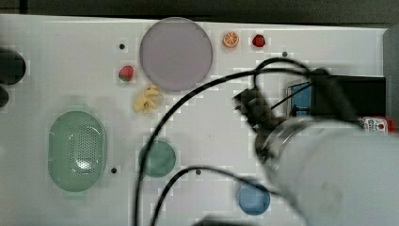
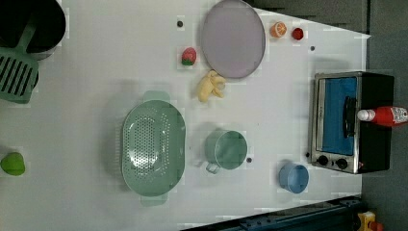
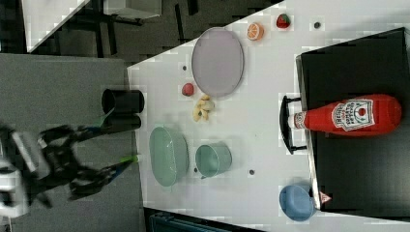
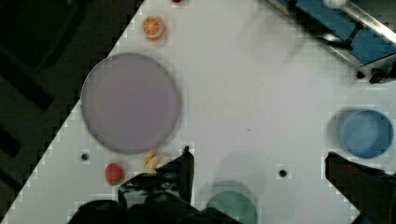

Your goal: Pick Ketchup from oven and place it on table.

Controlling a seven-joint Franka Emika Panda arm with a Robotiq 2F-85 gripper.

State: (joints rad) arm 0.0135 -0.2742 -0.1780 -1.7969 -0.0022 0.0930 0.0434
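The ketchup (image 3: 350,116) lies on top of the oven (image 3: 358,183). The gripper (image 4: 259,175) hangs over the table (image 4: 243,93), fingers (image 4: 180,170) wide apart, holding nothing.

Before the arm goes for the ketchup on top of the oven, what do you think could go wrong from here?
1. The ketchup lies on its side on the oven roof, its cap past the front edge; a nudge might roll it off.
2. The blue cup sits right beside the oven's front corner and may be knocked when the bottle comes down to the table.
3. The gripper stands open high over the table; its cables could snag during the reach.
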